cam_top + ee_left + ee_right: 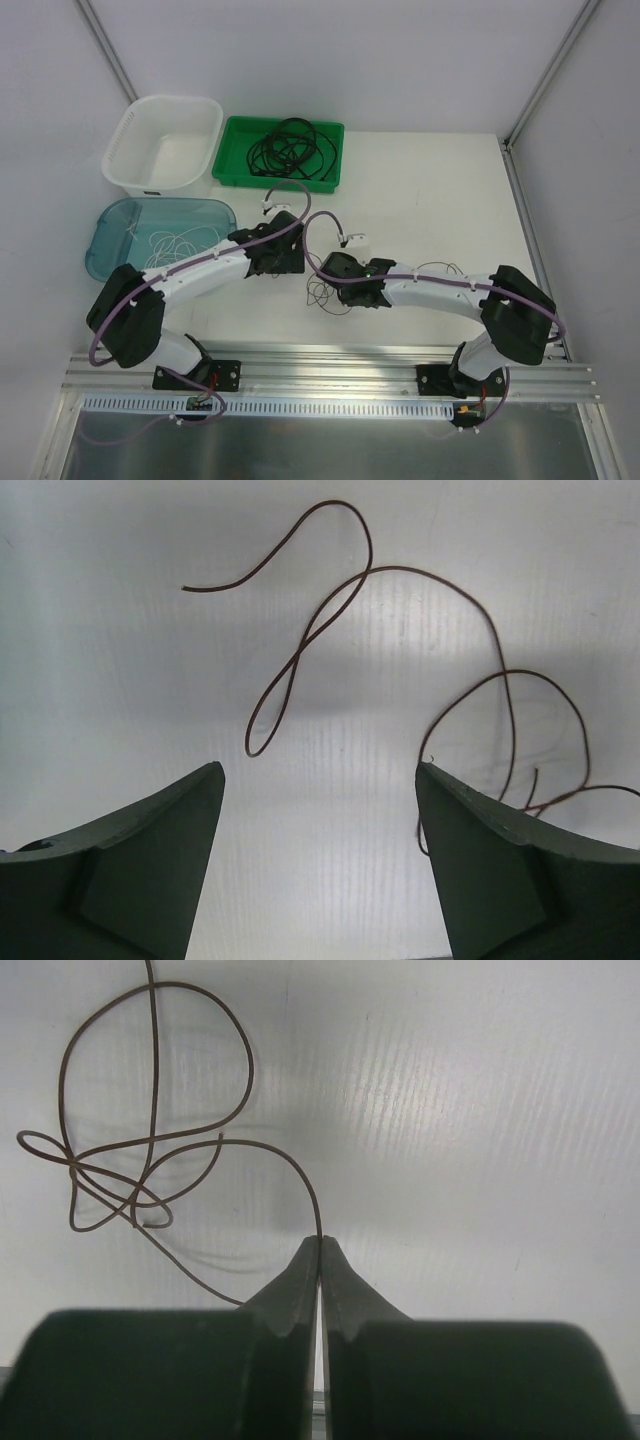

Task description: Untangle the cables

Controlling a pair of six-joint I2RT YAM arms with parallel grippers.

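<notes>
Top view: the brown wire [320, 295] lies mid-tabletop [440, 190] between both wrists, with more brown wire to the right, behind the right arm. The black cables [290, 150] coil in the green tray [235, 172] at the far edge, and the white cable [175, 240] sits in the blue tray [100, 250] on the left.

Left wrist view: the left jaws are spread wide and hold nothing; the brown wire [303, 646] curls just beyond them.

Right wrist view: the right jaws pinch the brown wire [135, 1205], whose loops tangle far-left.

Bright diffuse light; soft shadows; sharp focus

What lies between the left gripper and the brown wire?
Nothing: in the left wrist view, only bare white table separates left gripper from brown wire.
</notes>
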